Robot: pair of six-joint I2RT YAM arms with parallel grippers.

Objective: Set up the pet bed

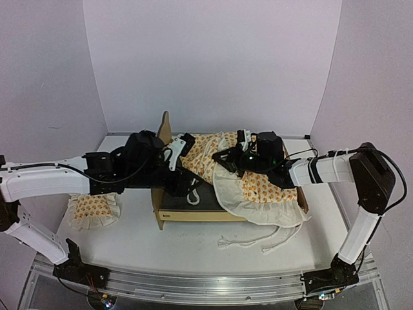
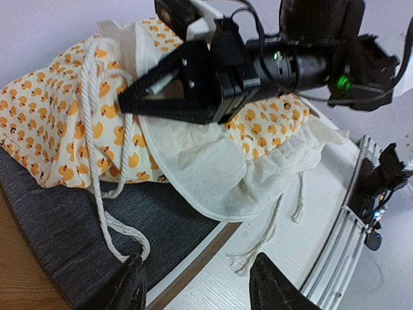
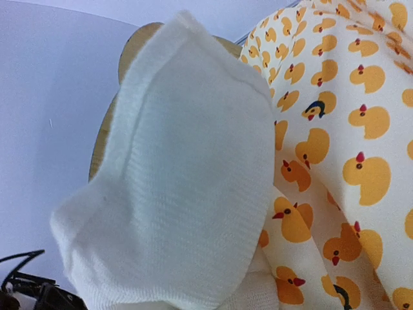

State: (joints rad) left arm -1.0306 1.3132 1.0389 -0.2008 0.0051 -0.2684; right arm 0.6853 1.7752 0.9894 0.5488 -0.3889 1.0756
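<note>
The pet bed is a light plywood frame with a dark grey fabric base, and its headboard stands at the left. A duck-print mattress cover lies bunched over the right half and spills past the frame onto the table. My right gripper is shut on a fold of that cover. In the right wrist view the white ruffle hides its fingers. High over the base near the frame's front rail, my left gripper is open and holds nothing. A rope tie lies beside its left finger.
A small matching ruffled pillow lies on the table left of the bed. Loose rope ties trail on the table in front of the cover. The two arms nearly meet over the bed. A metal rail runs along the near edge.
</note>
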